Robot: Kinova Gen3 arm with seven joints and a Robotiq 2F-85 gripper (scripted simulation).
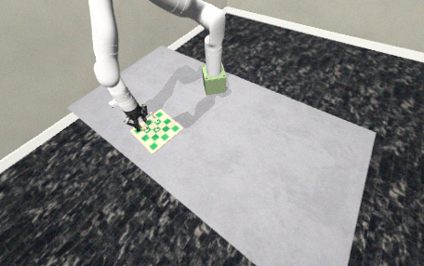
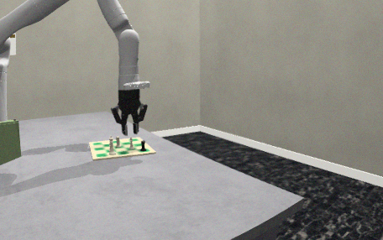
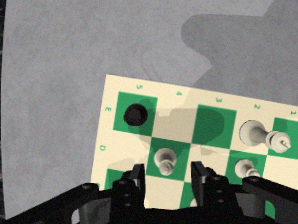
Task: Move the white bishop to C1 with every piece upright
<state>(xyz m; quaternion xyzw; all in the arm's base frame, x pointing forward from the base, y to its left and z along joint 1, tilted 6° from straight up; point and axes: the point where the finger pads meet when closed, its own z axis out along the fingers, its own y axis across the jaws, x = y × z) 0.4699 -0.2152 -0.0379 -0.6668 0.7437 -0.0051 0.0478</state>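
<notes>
While my tool (image 2: 129, 127) hangs partly spread and empty above the chessboard (image 2: 148, 152), a white piece (image 3: 165, 160) sits between its fingers in the wrist view.

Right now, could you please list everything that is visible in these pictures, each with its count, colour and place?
chessboard: one, green and cream, on the table near its left corner.
white pieces: four, pale grey-white, upright on the board; which one is the bishop I cannot tell.
black piece: one, black, upright on a green square at the board's corner.
table: one, grey, in the middle of the room.
floor: dark speckled, around the table.
walls: beige, with a white baseboard.
pedestal: one, light green, on the table's far side, under the arm.
arm: one, white, reaching over the board.
tool: one, black, partly open, empty, above the board and apart from the pieces.
</notes>
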